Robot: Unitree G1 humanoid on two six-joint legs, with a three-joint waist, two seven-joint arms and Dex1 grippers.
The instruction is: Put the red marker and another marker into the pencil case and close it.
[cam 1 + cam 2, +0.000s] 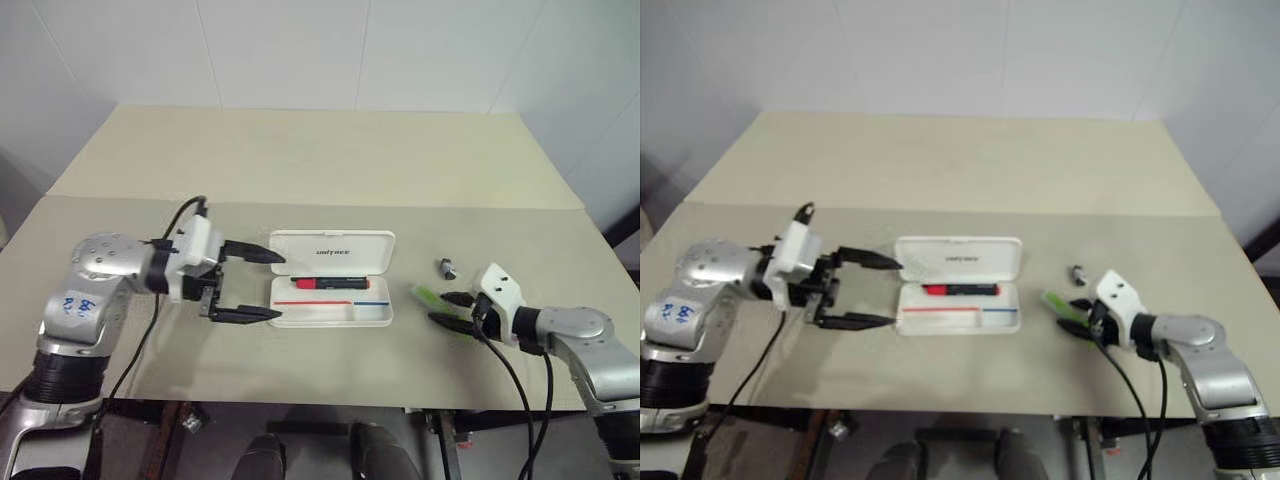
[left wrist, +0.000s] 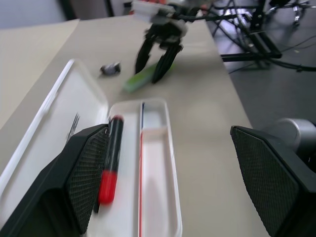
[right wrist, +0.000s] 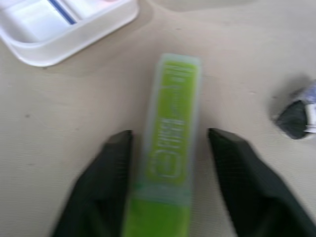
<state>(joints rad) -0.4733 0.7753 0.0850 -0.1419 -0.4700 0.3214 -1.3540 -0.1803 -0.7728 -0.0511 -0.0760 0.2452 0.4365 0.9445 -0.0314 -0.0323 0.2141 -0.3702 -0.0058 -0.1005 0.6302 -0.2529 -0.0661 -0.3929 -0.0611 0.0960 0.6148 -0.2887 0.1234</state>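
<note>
Right hand (image 1: 452, 309) straddles the one green marker (image 3: 171, 143) near the bench's (image 1: 300, 160) right front edge, a finger on each side with gaps still showing, not clamped. Left hand (image 1: 258, 285) hangs spread wide, released, beside the one open pencil case (image 1: 331, 255), where the single red marker (image 1: 330, 283) lies. One small dark object (image 1: 447, 267) sits near the green marker.
</note>
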